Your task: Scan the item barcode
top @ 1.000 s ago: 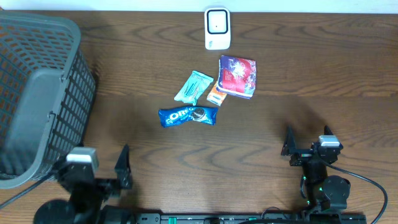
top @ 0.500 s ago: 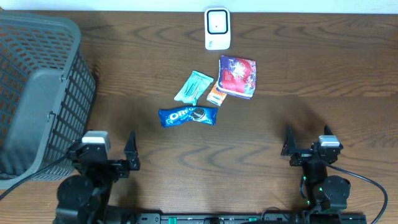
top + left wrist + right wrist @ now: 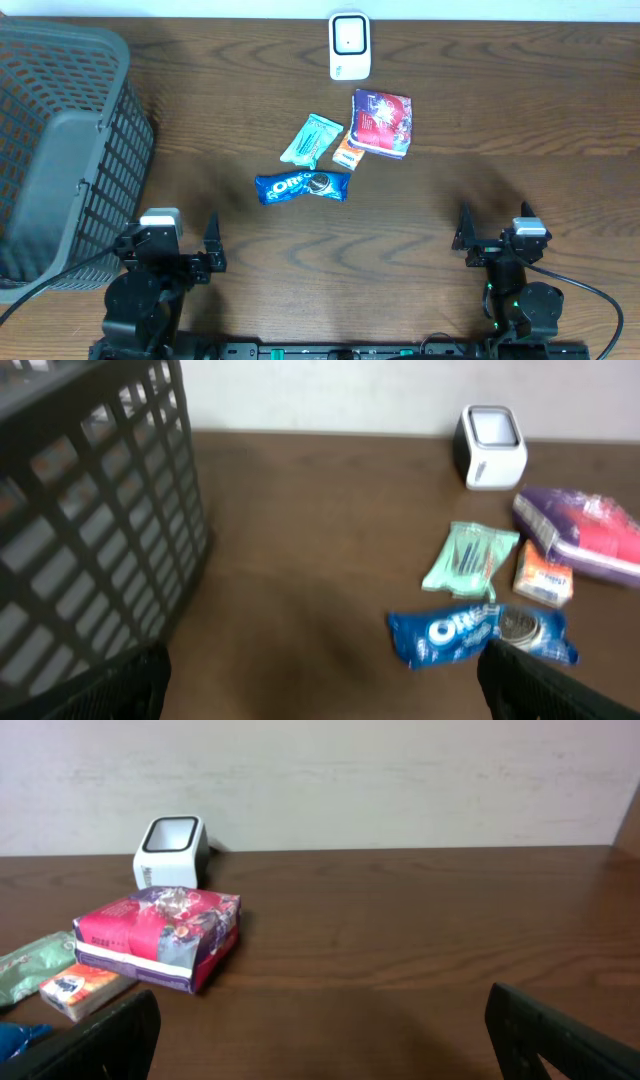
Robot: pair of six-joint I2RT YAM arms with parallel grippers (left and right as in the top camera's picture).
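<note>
Two empty claws, left gripper (image 3: 168, 250) and right gripper (image 3: 495, 228), jaws wide apart (Oreo pack (image 3: 303, 187) well away).

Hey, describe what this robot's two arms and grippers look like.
Both arms are black. The left gripper and right gripper each carry two dark tapered fingers and a small white block. A black cable loops from the right base, where green lights glow.

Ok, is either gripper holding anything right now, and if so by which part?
Nothing is held. The left gripper and right gripper are both open and empty, clear of the Oreo pack.
</note>
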